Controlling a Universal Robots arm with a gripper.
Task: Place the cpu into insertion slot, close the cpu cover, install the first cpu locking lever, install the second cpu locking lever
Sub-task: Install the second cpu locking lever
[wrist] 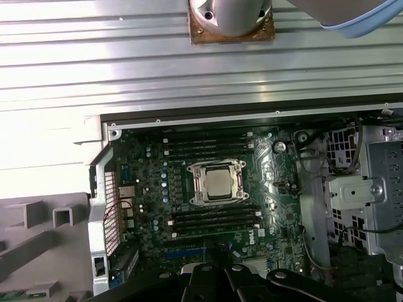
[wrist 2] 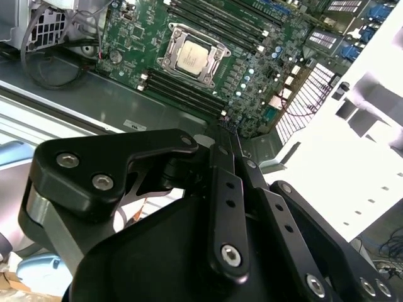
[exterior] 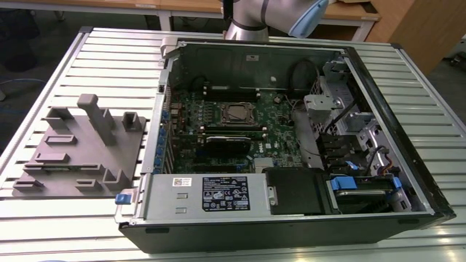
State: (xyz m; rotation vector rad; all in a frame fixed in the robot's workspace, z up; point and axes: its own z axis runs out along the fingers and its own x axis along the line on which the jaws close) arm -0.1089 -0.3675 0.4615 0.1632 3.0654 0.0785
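Cpu (wrist 2: 189, 56) seated in insertion slot (wrist: 194, 168) at middle of green motherboard (exterior: 284, 128), inside open computer case (exterior: 407, 180) on slatted table (exterior: 109, 54). Cpu cover (wrist 2: 217, 49) lies down, framing the chip. Gripper (wrist 2: 228, 131) well above board, fingers pressed together, empty. Grey fixture block (exterior: 80, 147) beside case at the exterior view's left

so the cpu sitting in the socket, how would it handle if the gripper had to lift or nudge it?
The cpu looks like a flat, rigid square with a smooth metal top, so probably stiff and somewhat slippery. Being thin and low, it is unlikely to tip or roll. The dark frame of the insertion slot surrounds it, so a sideways push would likely not slide it.
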